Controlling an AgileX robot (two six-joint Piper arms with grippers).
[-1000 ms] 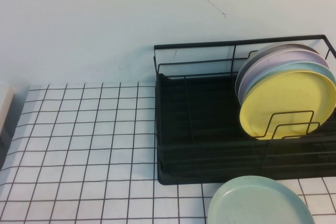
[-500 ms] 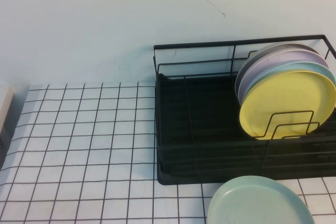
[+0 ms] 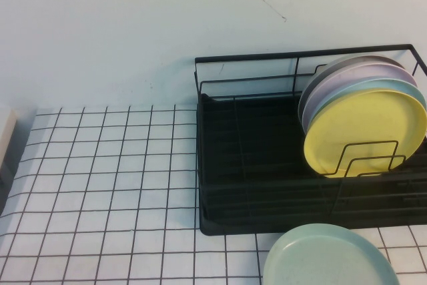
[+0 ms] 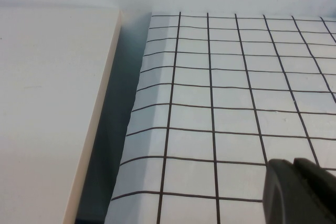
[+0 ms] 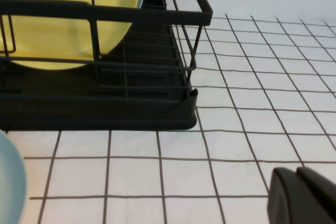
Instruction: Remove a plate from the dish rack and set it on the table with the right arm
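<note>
Nothing had shifted since the earlier frames: rack, plates and worktop lay just as they had a second before, and neither arm showed in the high view.

At the far left edge a pale board [image 3: 5, 139] sat beside the worktop [image 3: 107, 185], a white surface ruled with a thin black grid. The left claw [image 4: 299, 192] hung low over that grid near the board; only its dark tip showed, and whether it was wide or narrow I could not tell.

On the right stood the black wire dish rack [image 3: 247, 165]. The yellow plate [image 3: 365, 131] leaned upright at its right end, nearest of a stack, held by wire dividers, with a light blue plate [image 3: 373, 89] and lilac ones behind it. A mint-green plate [image 3: 327, 258] lay flat on the worktop just in front of the rack.

The right claw [image 5: 302, 195] hovered over bare grid near the rack's front corner, pinched together and holding nothing.
</note>
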